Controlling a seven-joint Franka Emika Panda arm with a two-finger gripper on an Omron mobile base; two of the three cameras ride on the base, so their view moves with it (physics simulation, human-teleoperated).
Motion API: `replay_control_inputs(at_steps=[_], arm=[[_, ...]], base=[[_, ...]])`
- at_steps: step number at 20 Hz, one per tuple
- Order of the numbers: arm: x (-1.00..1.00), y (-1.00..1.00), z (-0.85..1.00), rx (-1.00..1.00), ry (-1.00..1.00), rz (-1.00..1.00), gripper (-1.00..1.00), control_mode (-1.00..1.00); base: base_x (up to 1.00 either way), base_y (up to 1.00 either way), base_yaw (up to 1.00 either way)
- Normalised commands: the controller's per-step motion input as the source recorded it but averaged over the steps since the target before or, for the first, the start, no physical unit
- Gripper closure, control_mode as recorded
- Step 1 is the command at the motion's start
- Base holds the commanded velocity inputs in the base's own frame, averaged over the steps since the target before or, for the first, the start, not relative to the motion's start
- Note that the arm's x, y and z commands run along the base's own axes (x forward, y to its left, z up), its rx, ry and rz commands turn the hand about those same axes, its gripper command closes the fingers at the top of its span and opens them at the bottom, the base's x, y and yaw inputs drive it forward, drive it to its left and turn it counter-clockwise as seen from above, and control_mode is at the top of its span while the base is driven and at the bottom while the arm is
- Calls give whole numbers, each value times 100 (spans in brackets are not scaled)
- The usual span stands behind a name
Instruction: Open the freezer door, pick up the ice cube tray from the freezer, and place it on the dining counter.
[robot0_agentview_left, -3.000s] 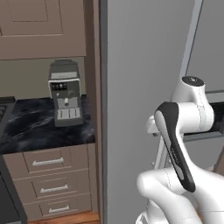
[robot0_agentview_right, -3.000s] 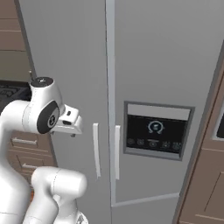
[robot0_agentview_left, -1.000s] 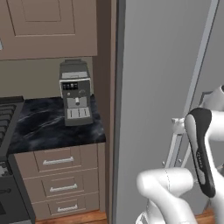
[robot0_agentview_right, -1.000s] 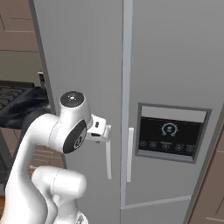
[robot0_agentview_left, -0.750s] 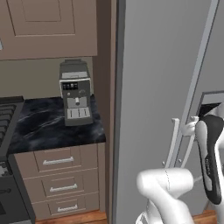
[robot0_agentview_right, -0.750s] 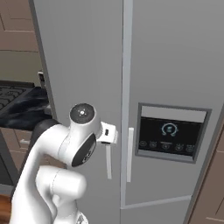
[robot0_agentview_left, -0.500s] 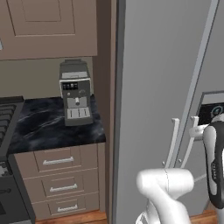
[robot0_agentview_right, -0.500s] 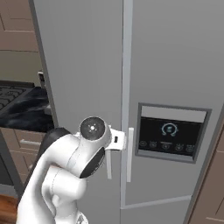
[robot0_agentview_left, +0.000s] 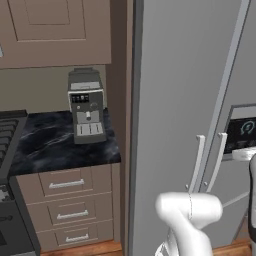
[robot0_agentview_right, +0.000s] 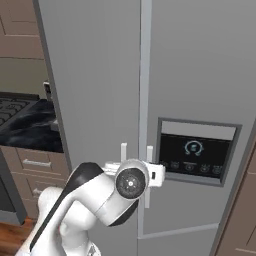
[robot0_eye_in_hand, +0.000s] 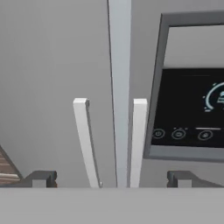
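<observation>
Two grey fridge doors, one freezer door with one dark dispenser recess, two pale vertical handles, one coffee machine, three brown drawers

freezer door cut off at edges

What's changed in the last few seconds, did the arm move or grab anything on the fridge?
The base shifted early on, so both base views changed. Since then the arm has swung down and rightward, bringing the open gripper up to the two door handles beside the freezer door with its dispenser panel. Nothing was grabbed. Both doors stayed closed, and the coffee machine stayed put.
</observation>
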Motion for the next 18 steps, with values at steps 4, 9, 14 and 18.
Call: replay_control_inputs(at_steps=[4, 9, 14, 18], arm=[[0, -19, -29, 0, -25, 0, -100, -100], [11, -4, -23, 0, -22, 0, -100, -100], [28, 0, -6, 0, -19, 0, -100, -100], [38, 0, -5, 0, -17, 0, -100, -100]], base=[[0, 0, 0], [0, 0, 0], [0, 0, 0], [0, 0, 0]])
